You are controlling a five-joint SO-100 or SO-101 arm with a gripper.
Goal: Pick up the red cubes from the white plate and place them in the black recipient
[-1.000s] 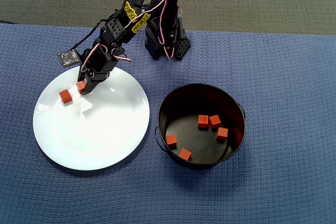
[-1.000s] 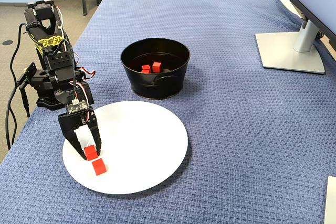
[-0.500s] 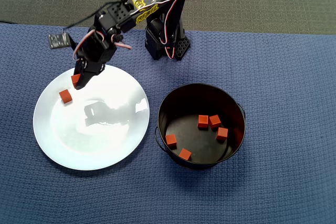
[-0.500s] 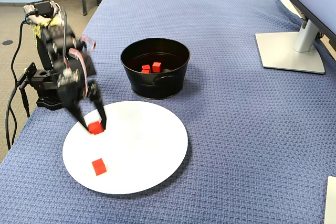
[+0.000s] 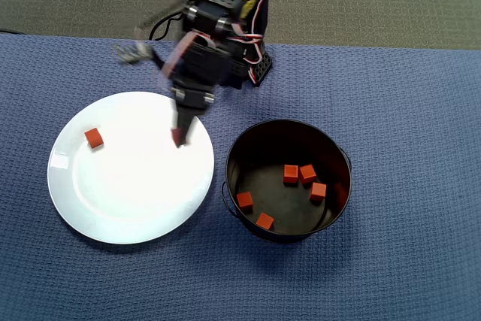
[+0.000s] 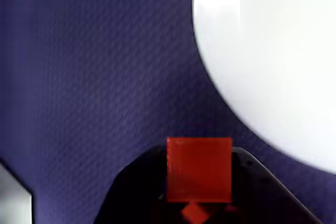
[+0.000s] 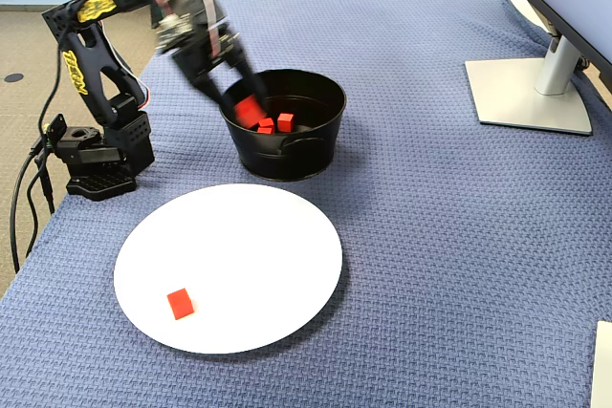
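One cube (image 6: 199, 169): I see it square-on, clamped between my fingers (image 6: 134, 192).
Pot (image 5: 334, 157): five cubes.
Plate (image 5: 135, 208): one cube.

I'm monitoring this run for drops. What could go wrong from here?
The gripper holds a red cube in mid-air, not yet over the black pot; the arm looks motion-blurred, so a loose grip or early release could drop it on the white plate or blue cloth.

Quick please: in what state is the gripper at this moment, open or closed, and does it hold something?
Gripper: closed on one red cube, carried in the air between the white plate and the black pot.
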